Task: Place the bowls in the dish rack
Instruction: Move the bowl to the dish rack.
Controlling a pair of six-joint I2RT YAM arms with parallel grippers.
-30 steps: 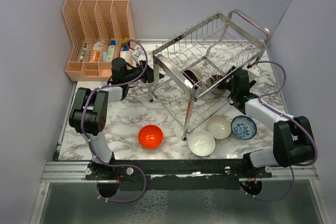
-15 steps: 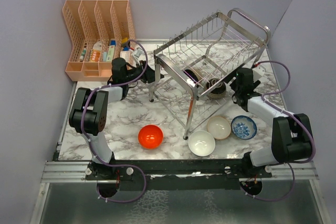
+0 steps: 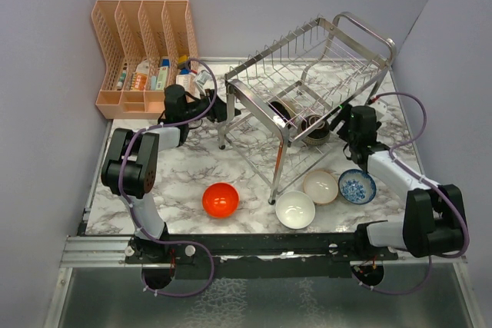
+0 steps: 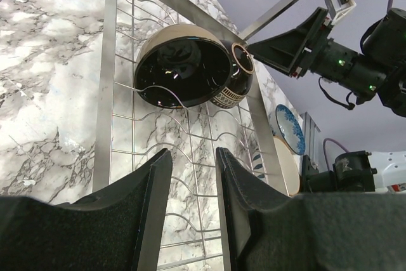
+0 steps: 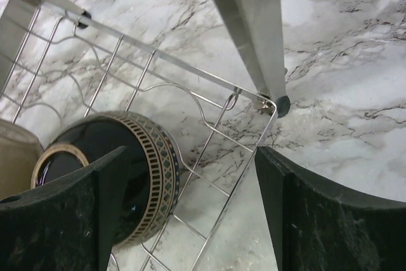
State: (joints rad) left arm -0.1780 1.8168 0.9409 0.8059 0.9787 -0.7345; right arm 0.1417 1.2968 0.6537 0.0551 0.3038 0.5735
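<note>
My right claw (image 3: 344, 123) hangs wide open and empty just beside the dish rack (image 3: 257, 105). Its tips face the lower tier, where the dark brown bowl (image 3: 311, 128) lies on its side among the wires, with its plain tan foot ring turned toward me; I count that one as loaded. I judge the next pick to belong to this arm. The blue-patterned bowl (image 3: 357, 186) sits on the bench (image 3: 177, 167) near the claw, back toward my base. The beige-pink bowl (image 3: 320, 186) is just beside it, and the white bowl (image 3: 295, 209) is closer to the front edge. All three stand mouth up and are round, so there is no long axis to line up with, and a pinch on the rim from above looks right. The glossy red-orange bowl (image 3: 220, 199) lies alone, well apart from those and nearer my left arm. My left claw (image 3: 224, 107) is at the rack's left corner with its fingers a narrow gap apart; I cannot tell whether it pinches a rail.
</note>
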